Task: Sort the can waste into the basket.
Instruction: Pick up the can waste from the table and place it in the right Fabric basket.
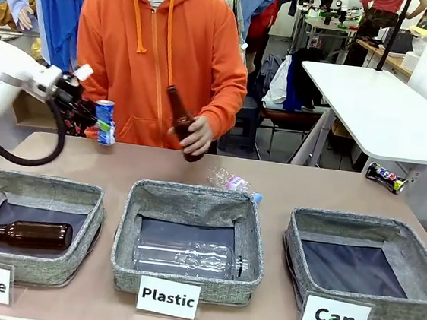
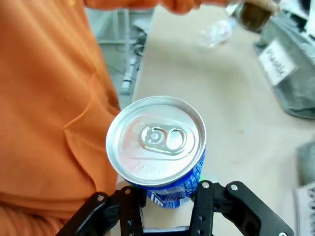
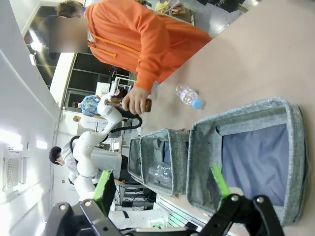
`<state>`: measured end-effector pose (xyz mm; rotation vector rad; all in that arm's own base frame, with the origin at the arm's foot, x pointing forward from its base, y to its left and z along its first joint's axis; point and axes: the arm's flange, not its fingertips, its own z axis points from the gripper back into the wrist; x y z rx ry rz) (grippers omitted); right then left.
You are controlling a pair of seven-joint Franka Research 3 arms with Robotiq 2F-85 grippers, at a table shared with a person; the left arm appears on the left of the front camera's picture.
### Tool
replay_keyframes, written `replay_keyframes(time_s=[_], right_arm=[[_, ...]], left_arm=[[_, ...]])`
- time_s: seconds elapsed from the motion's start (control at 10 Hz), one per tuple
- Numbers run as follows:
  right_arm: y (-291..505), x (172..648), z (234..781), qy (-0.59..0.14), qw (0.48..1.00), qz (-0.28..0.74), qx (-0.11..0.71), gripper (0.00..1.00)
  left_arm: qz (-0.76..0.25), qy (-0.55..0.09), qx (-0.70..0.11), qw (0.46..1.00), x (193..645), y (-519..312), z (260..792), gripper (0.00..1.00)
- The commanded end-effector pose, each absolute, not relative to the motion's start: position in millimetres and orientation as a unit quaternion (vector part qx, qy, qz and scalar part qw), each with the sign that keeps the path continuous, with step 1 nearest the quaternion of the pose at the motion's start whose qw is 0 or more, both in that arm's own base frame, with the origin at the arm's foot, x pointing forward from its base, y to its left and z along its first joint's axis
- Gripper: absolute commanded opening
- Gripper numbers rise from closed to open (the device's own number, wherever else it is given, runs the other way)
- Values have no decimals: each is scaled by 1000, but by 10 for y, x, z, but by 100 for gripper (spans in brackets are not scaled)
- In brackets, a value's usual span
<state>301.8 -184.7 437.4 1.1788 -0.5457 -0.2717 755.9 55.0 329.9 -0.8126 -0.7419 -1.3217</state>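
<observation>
One blue can point(image 1: 104, 120) was held upright, clamped in the left gripper point(image 1: 93, 123), well apart from the "Can" basket point(image 1: 367, 223), off to that basket's left. Nearer that basket, the right gripper point(image 3: 161, 186) was seen spread apart and empty.

The beige counter point(image 1: 310, 187) carries the Bottle basket point(image 1: 35, 183), Plastic basket point(image 1: 194, 195) and Can basket point(image 1: 367, 224) robotward of the left hand point(image 1: 102, 125), and a crumpled clear bottle point(image 1: 232, 182) to its right.
</observation>
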Motion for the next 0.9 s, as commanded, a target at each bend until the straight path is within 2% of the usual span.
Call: replay_keyframes(time_s=[0.0, 0.1, 0.2, 0.4, 0.6, 0.8], right_arm=[[-1859, 3043, 4394, -263, 783, -121, 551, 100], [-1859, 3043, 4394, -263, 783, -121, 551, 100], [-1859, 3043, 4394, -263, 783, -121, 551, 100], [-1859, 3043, 4394, -263, 783, -121, 551, 100], [-1859, 3043, 4394, -263, 783, -121, 551, 100], [-1859, 3043, 4394, -263, 783, -121, 551, 100]], left_arm=[[-618, -319, -351, 627, 6602, 1054, 4010, 0], [-633, -319, -316, 630, 6153, 1366, 4338, 0], [-654, -291, -285, 637, 5773, 1692, 4597, 0], [-674, -309, -252, 621, 5054, 2291, 4982, 0], [-686, -300, -212, 628, 4458, 2595, 4994, 0], [-714, -298, -179, 607, 4038, 2826, 4848, 0]])
